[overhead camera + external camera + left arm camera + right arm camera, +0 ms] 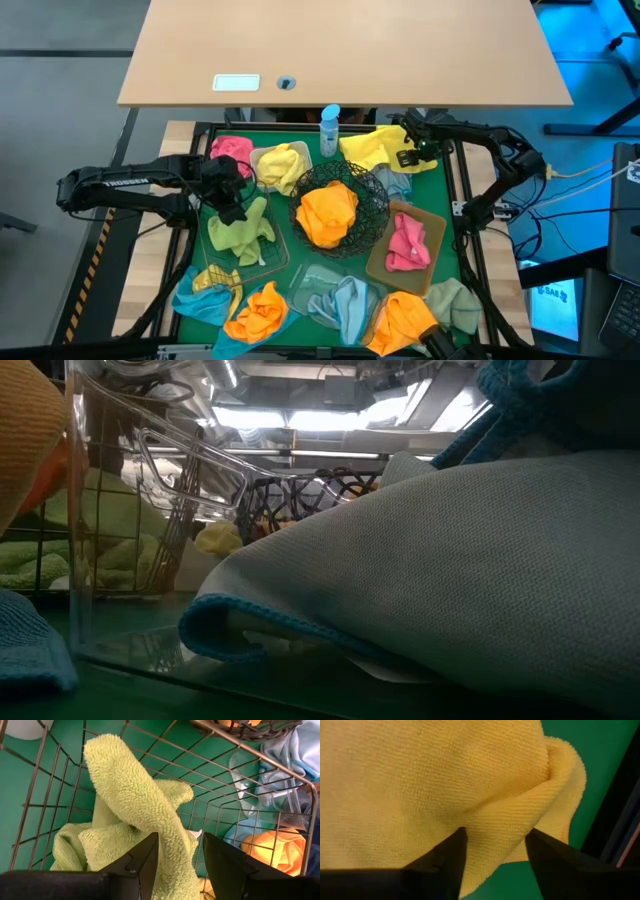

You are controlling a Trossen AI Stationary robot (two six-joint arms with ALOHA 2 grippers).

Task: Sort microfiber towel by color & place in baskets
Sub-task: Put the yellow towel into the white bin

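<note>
A yellow towel [372,148] lies spread on the green mat [440,180] at the far right. My right gripper [408,152] [495,850] points down onto it, open, with a raised fold between its fingers. My left gripper [235,200] [180,855] hangs open over the rectangular wire basket [278,262]. A pale green towel [240,228] [135,795] lies bunched on the basket's bottom, just beyond the left fingertips. Whether those fingers touch that towel, I cannot tell. My right gripper comes at the yellow towel from above, fingers pointing down, close to one of its edges. One finger [445,865] stands on each side of a raised fold [495,820], and the cloth fills the gap between them. The towel lies on the mat.
The round black wire bowl [382,200] holds an orange towel. A white tub [262,160] holds a yellow one and the tan tray [440,225] a pink one. A light blue towel [345,300] lies in the clear tray. Loose towels [258,312] line the near edge. A spray bottle [330,130] stands at the far edge.
</note>
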